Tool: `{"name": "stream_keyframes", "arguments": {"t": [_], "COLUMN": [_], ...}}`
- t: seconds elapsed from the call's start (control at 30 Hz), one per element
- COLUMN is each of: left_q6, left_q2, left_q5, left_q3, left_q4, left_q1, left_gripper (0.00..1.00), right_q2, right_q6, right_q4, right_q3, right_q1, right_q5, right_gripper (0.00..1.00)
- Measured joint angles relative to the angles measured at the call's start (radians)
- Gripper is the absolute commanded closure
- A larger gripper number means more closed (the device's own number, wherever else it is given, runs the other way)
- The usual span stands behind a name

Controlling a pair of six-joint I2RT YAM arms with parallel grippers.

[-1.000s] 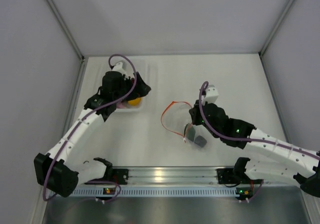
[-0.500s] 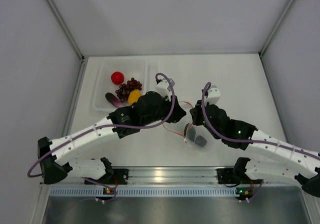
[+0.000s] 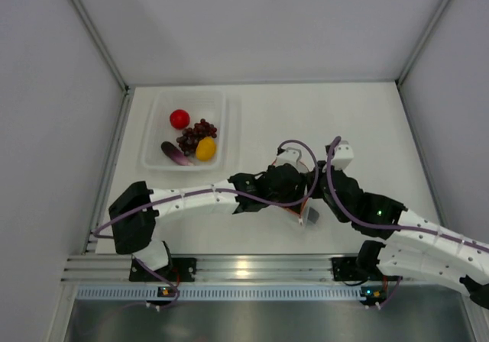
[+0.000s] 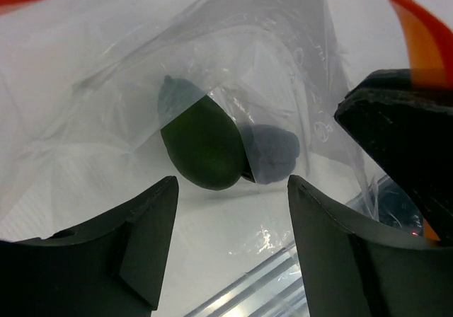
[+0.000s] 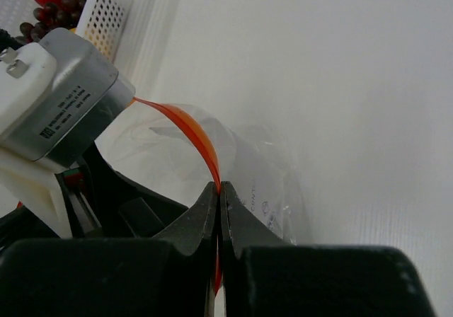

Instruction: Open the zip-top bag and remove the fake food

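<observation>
The zip-top bag (image 3: pixel 309 214) lies at the table's middle, mostly covered by both grippers. My right gripper (image 5: pixel 218 187) is shut on its red-orange zipper strip (image 5: pixel 190 131) and holds that edge up. My left gripper (image 4: pixel 232 186) is open and reaches into the bag's mouth; it also shows in the top view (image 3: pixel 293 191). A dark green oval (image 4: pixel 202 143) lies inside the bag just ahead of the left fingers, beside a greyish shape (image 4: pixel 274 153). The red tomato (image 3: pixel 179 118), grape bunch (image 3: pixel 197 133), yellow lemon (image 3: pixel 205 149) and purple eggplant (image 3: pixel 175 153) lie in the tray.
The clear rectangular tray (image 3: pixel 153 132) stands at the back left; its perforated wall shows in the right wrist view (image 5: pixel 106 20). The left wrist's camera housing (image 5: pixel 60 105) sits close beside the right fingers. Grey walls enclose the table on three sides.
The left arm has swung from over the tray, leaving the lemon there, across to the bag, and its open gripper is now in the bag's mouth. The right gripper has shifted slightly right.
</observation>
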Motion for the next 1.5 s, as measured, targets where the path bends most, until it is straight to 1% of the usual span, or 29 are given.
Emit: {"name": "stream_keyframes", "arguments": {"t": [0.13,0.4,0.57,0.73,1.0,1.17,1.2,1.23,1.27,1.3,1.33,1.37,1.4,1.43,1.47,1.5], "left_q6": [-0.01,-0.036,-0.036,-0.032,-0.029,-0.031,-0.031,-0.031,-0.032,-0.037,-0.034,-0.033,-0.031,-0.031,-0.03,-0.03], "left_q2": [0.077,0.181,0.208,0.252,0.341,0.365,0.375,0.38,0.384,0.388,0.39,0.391,0.392,0.392,0.392,0.392], "left_q5": [-0.005,-0.022,-0.061,-0.095,-0.137,-0.161,-0.164,-0.165,-0.166,-0.167,-0.169,-0.17,-0.172,-0.173,-0.174,-0.177], "left_q3": [0.027,0.03,0.042,0.083,0.122,0.135,0.143,0.147,0.149,0.151,0.152,0.152,0.153,0.153,0.153,0.153], "left_q4": [0.003,0.005,0.009,0.006,0.008,0.035,0.044,0.048,0.055,0.06,0.065,0.069,0.071,0.072,0.072,0.073], "left_q1": [-0.02,-0.035,-0.037,-0.037,-0.039,-0.034,-0.033,-0.032,-0.032,-0.031,-0.031,-0.031,-0.031,-0.031,-0.031,-0.031], "left_gripper": [0.28,0.29,0.19,0.17,0.19,0.23,0.25,0.3,0.45,0.51,0.54,0.62,0.63,0.67,0.85,0.92], "right_q2": [-0.042,-0.094,-0.107,-0.133,-0.172,-0.174,-0.174,-0.175,-0.177,-0.178,-0.182,-0.185,-0.189,-0.189,-0.189,-0.189], "right_q6": [0.018,0.037,0.039,0.039,0.061,0.079,0.081,0.084,0.088,0.09,0.091,0.092,0.092,0.092,0.092,0.092], "right_q4": [-0.031,-0.079,-0.093,-0.088,-0.072,-0.072,-0.069,-0.072,-0.074,-0.075,-0.075,-0.074,-0.075,-0.076,-0.075,-0.075], "right_q3": [-0.04,-0.074,-0.075,-0.094,-0.172,-0.2,-0.203,-0.204,-0.204,-0.205,-0.206,-0.208,-0.21,-0.21,-0.21,-0.21], "right_q1": [0.0,0.0,0.0,0.0,-0.001,-0.001,-0.001,-0.001,-0.001,-0.002,-0.002,-0.002,-0.002,-0.002,-0.002,-0.002], "right_q5": [0.032,0.064,0.067,0.079,0.055,0.019,0.014,0.011,0.01,0.01,0.01,0.01,0.007,0.006,0.006,0.006], "right_gripper": [1.0,1.0,1.0,1.0,1.0,1.0,1.0,1.0,1.0,1.0,1.0,1.0,1.0,1.0,1.0,1.0]}}
